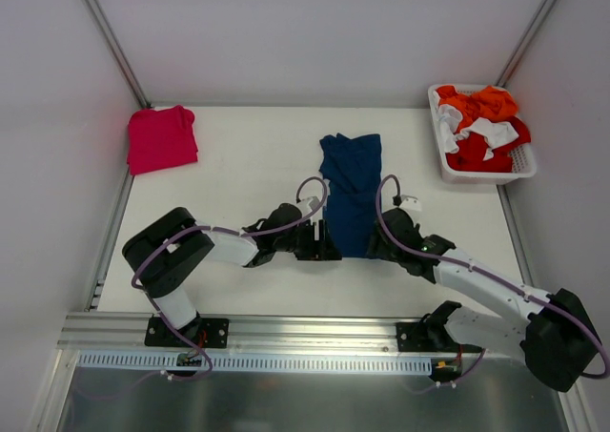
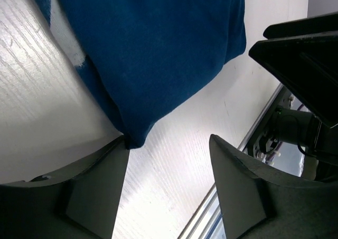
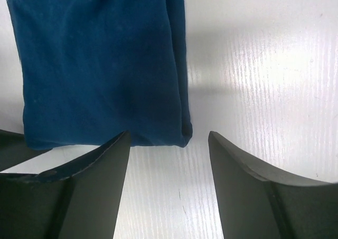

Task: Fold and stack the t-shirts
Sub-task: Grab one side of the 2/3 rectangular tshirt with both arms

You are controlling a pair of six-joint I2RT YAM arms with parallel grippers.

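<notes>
The navy blue t-shirt (image 1: 351,192) lies on the table's middle, folded into a long narrow strip running near to far. The pinkish-red t-shirt (image 1: 161,138) lies folded at the far left corner. My left gripper (image 1: 327,243) is open at the strip's near left corner; in the left wrist view (image 2: 169,144) that corner (image 2: 158,54) touches the left finger tip. My right gripper (image 1: 378,244) is open at the near right corner; in the right wrist view (image 3: 168,139) the shirt's near edge (image 3: 105,75) lies just beyond the fingertips.
A white basket (image 1: 482,173) at the far right holds orange, red and white cloths. White walls enclose the table. A metal rail (image 1: 315,329) runs along the near edge by the arm bases.
</notes>
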